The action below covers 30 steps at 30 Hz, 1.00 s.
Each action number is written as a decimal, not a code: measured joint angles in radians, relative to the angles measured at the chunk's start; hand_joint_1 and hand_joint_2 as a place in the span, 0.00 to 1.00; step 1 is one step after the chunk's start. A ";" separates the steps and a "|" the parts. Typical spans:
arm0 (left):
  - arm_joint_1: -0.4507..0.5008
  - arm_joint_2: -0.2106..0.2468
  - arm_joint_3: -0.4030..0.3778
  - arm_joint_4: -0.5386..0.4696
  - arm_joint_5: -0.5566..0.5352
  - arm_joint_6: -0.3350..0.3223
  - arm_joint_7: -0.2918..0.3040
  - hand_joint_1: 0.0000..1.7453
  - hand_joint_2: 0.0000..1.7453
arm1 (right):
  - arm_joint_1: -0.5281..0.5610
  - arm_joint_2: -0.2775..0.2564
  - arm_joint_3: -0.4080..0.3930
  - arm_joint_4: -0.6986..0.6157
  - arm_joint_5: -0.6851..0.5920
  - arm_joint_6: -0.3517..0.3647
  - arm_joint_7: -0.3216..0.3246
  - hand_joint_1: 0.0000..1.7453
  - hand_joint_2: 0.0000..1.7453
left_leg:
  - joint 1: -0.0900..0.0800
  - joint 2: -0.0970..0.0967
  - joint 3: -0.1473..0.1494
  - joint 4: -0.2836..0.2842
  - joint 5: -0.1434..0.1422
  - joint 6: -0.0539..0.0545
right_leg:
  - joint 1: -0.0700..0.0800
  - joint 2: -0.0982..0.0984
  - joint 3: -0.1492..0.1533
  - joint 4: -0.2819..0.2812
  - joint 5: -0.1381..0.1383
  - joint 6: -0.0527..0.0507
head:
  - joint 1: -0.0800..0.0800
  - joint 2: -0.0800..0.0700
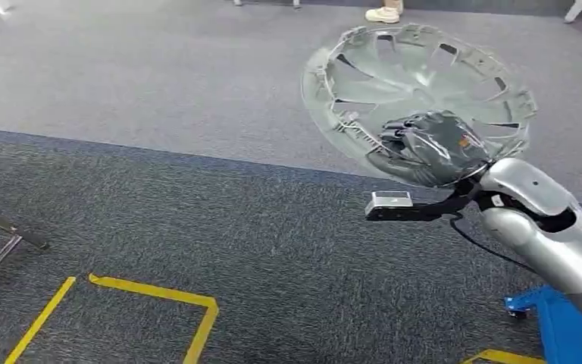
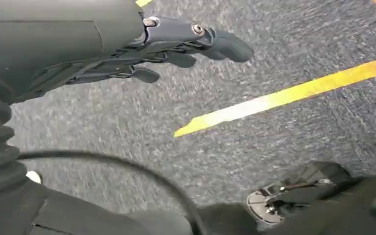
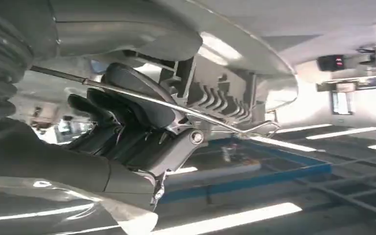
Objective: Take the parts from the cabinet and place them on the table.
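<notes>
- We see the right robot hand (image 1: 433, 148) gripping the silver wheel cover (image 1: 417, 91) at its near rim, raised above the carpet (image 1: 197, 220).
- We see the left robot hand (image 2: 176, 44) empty, fingers extended, above yellow floor tape (image 2: 284, 95).

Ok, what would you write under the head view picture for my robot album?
The right hand holds up a round silver wheel cover over grey carpet marked with yellow tape.

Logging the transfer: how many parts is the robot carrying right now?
1. A grey wheel cover held up by the right hand over the carpet. The left hand hangs with nothing in it. Others may be out of frame.
</notes>
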 joint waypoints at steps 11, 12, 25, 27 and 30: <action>0.010 -0.040 -0.003 0.001 0.026 0.031 -0.113 0.00 1.00 | 0.123 -0.109 -0.086 -0.085 -0.018 0.003 -0.008 1.00 1.00 | 0.019 -0.143 0.036 -0.037 -0.016 0.027 | -0.005 0.094 -0.167 0.230 -0.036 0.033 | 0.010 0.000; 0.010 -0.043 0.002 0.001 0.046 0.053 -0.122 0.00 1.00 | 0.141 -0.124 -0.099 -0.100 -0.018 0.003 -0.005 1.00 1.00 | 0.019 -0.158 0.041 -0.034 -0.020 0.026 | -0.007 0.101 -0.136 0.149 0.021 0.033 | 0.010 0.000; 0.005 -0.051 0.053 0.001 0.085 -0.014 -0.144 0.00 1.00 | 0.226 -0.186 -0.175 -0.185 0.013 0.031 -0.012 1.00 1.00 | 0.035 -0.077 -0.113 0.270 -0.143 -0.036 | -0.015 0.056 -0.038 0.001 0.040 -0.002 | -0.004 0.000; 0.005 -0.050 0.053 0.001 0.082 -0.014 -0.153 0.00 1.00 | 0.231 -0.186 -0.177 -0.186 0.016 0.030 -0.012 1.00 1.00 | 0.033 -0.074 -0.063 0.165 -0.068 -0.027 | -0.011 0.032 -0.029 0.000 0.034 -0.001 | -0.004 0.000; 0.000 -0.049 0.051 0.001 0.073 -0.014 -0.164 0.00 1.00 | 0.236 -0.186 -0.183 -0.190 0.016 0.029 -0.014 1.00 1.00 | 0.004 0.014 0.023 -0.012 -0.021 0.009 | 0.001 -0.002 -0.017 -0.001 0.024 0.008 | -0.003 0.000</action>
